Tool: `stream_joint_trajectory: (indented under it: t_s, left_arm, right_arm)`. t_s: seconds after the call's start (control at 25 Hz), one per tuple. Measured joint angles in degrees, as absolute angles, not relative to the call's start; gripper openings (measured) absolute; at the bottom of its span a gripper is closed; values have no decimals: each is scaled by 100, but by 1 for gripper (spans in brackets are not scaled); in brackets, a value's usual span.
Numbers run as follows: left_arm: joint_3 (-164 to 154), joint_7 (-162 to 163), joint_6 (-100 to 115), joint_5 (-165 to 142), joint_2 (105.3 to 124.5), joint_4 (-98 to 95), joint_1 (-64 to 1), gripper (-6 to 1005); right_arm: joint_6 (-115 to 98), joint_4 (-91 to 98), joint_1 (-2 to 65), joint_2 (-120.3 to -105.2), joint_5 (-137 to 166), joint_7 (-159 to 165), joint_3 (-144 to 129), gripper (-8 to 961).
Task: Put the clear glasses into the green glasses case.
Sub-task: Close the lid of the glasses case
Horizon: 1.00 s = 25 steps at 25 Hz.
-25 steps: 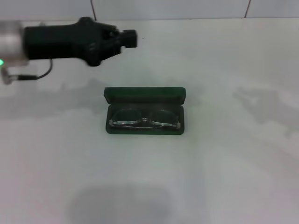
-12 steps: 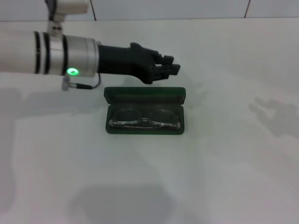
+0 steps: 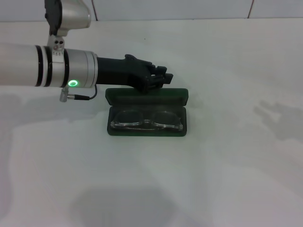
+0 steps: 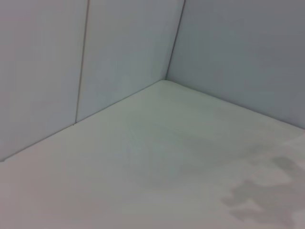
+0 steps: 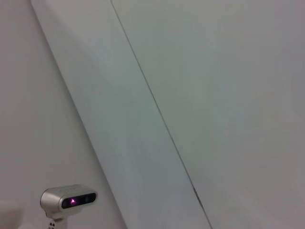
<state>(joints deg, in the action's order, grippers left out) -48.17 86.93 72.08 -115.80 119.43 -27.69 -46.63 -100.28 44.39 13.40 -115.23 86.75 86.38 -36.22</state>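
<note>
Case (image 3: 147, 113) open on white table (image 3: 227, 165), lid (image 3: 147, 97) tilted back on far side. Glasses (image 3: 147, 121) lie inside case's lower half, lens side toward near edge, arms folded within tray.

Left gripper (image 3: 163, 78) reaches in from left, just behind lid's top edge, over lid's middle — contact with lid cannot be told. Its fingers are slightly apart.

Left wrist view: bare table and wall corner only. Right wrist view: wall panels, small grey camera (image 5: 68, 201) with pink light — right gripper unseen.
</note>
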Motion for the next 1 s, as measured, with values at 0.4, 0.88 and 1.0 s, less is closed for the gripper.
stream_joint_trajectory:
  t_s: [0.4,0.88,1.0]
  left_arm:
    - [-4826,8715,7222,-11620,11886,-2789,-4604,279]
    - [-4959,8887,7261,-11653,11753,-2833,-4441,301]
    - [-4958,8900,7314,-11655,11751,-2848,-4389,306]
  right_arm:
    - [-10020,4379,1351,-11522,8675,8631,-3620,261]
    - [-9998,4155,1352,-11522,8669,8531,-3621,269]
    - [-10002,4153,1352,-11522,8668,8530,-3621,271]
